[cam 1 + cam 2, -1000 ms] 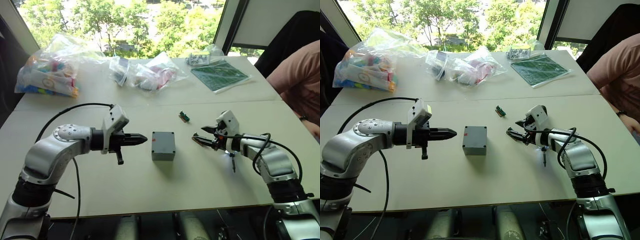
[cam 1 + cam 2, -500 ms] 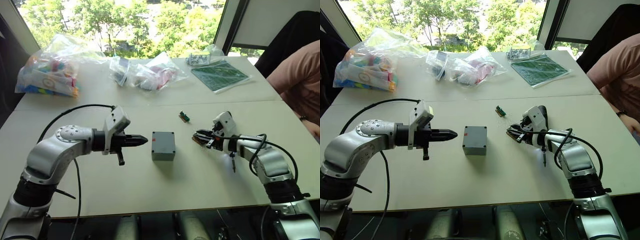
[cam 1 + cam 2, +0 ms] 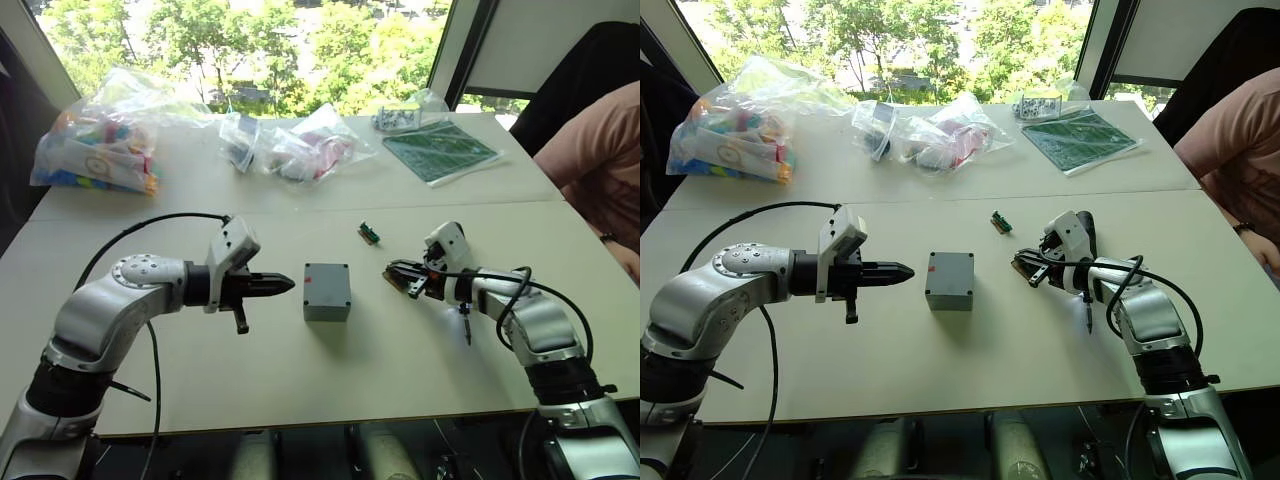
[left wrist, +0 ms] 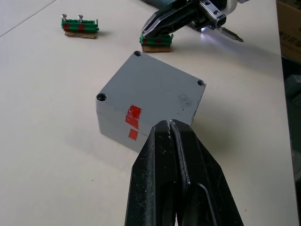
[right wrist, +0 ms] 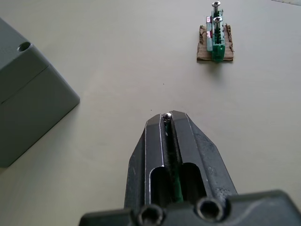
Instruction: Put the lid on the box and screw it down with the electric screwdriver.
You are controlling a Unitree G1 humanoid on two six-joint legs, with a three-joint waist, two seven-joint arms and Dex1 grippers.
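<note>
With the lid [image 4: 155, 87] already seated on the box [image 3: 327, 291] mid-desk, both closed end effectors, left [image 3: 288, 284] empty and right [image 3: 1023, 274] pinching a screw in a green component, risk nudging it.

White table [image 3: 330, 370] bearing a grey box [image 3: 327, 291] at centre. Small green part [image 3: 369, 234] beyond it. Plastic bags [image 3: 100, 140] and a green mat [image 3: 440, 150] lie along the far edge.

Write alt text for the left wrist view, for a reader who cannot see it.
The left gripper, black fingers closed together, points at a grey box with its lid on, standing on a pale table; two red marks show on its near side. Beyond it the right gripper sits over a small green component, and another green component lies further off.
</note>
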